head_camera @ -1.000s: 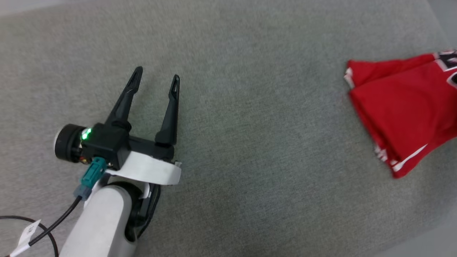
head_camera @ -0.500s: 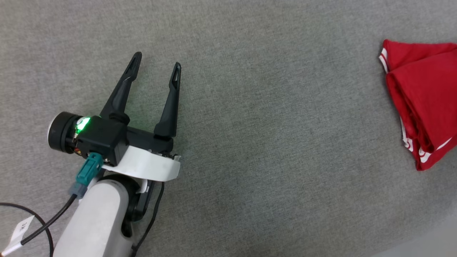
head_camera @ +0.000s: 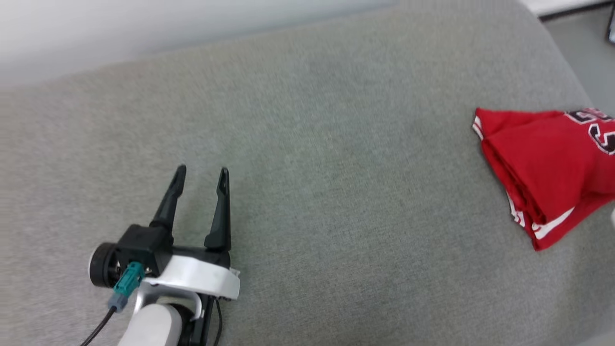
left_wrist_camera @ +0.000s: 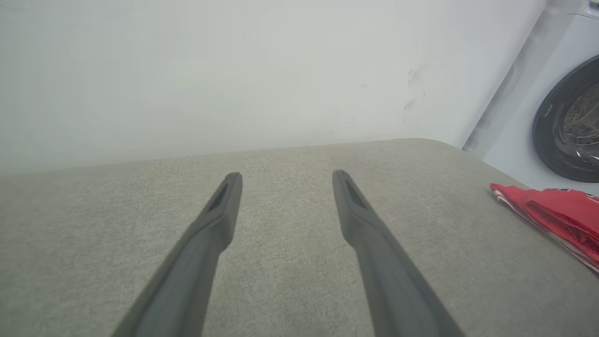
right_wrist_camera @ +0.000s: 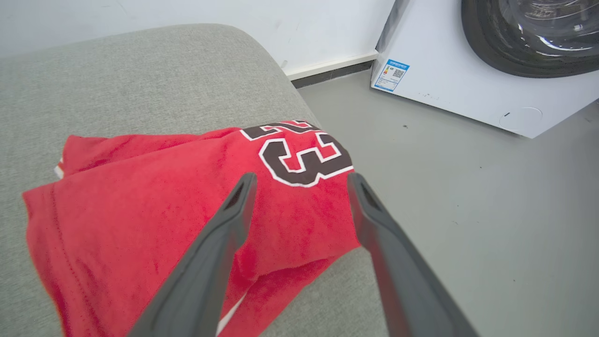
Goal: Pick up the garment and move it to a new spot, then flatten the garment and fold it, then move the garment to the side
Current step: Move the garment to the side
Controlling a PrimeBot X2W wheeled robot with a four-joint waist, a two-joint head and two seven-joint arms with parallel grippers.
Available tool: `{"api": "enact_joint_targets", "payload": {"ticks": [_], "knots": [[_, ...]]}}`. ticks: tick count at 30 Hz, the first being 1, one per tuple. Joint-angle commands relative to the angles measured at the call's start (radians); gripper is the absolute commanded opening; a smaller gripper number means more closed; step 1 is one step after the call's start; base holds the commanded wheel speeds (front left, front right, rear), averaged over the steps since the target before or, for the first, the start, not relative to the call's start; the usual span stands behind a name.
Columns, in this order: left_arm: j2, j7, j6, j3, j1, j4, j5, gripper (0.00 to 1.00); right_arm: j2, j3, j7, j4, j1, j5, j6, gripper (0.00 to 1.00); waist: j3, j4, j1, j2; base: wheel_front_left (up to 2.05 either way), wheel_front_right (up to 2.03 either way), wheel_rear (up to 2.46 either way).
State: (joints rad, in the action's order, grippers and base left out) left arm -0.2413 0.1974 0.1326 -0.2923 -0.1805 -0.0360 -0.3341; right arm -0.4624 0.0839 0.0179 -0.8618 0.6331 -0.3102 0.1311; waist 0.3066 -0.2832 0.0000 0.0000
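- Your left gripper (head_camera: pixel 202 170), two long dark fingers on a pale forearm, sat at 7 o'clock in the head view, its fingers spread apart with nothing between them.
- Under it stretched the grey woven upholstered cushion (head_camera: pixel 336 158).
- The red jersey-style garment (head_camera: pixel 543 163) lay folded in layers at 3 o'clock in the head view, well apart from the left gripper. It was near the cushion's rounded edge, with its black white-outlined numerals (right_wrist_camera: pixel 304 159) facing up.
- Your right gripper (right_wrist_camera: pixel 302 178) was likewise released and held nothing, its fingers aimed over the garment. Whether they touched the fabric, I could not tell.
- Beyond, at 1 o'clock in the right wrist view, a white front-loading washing machine (right_wrist_camera: pixel 468 79) stood on the smooth grey floor (right_wrist_camera: pixel 468 196).
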Motion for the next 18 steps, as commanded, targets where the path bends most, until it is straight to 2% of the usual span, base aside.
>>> {"api": "enact_joint_targets", "payload": {"ticks": [1,12,13,18], "knots": [[0.007,0.01,0.007,0.003,0.025,0.01,-0.011,1.0,0.015,-0.012,-0.009,0.044,-0.052,-0.003,-0.001,1.0,-0.099,0.043,0.0,0.0,0.0,0.0,0.0],[0.023,0.035,0.02,0.014,0.097,0.069,-0.043,1.0,0.145,-0.075,0.029,0.398,-0.355,-0.004,-0.001,1.0,-0.22,0.169,0.0,0.0,0.0,0.0,0.0],[0.023,0.035,0.02,0.014,0.097,0.069,-0.043,1.0,0.145,-0.075,0.029,0.398,-0.355,-0.004,-0.001,1.0,-0.22,0.169,0.0,0.0,0.0,0.0,0.0],[0.014,0.037,0.028,0.019,0.115,0.084,-0.043,1.0,0.204,-0.11,0.043,0.547,-0.448,0.002,-0.001,1.0,-0.247,0.228,0.0,0.0,0.0,0.0,0.0]]}}
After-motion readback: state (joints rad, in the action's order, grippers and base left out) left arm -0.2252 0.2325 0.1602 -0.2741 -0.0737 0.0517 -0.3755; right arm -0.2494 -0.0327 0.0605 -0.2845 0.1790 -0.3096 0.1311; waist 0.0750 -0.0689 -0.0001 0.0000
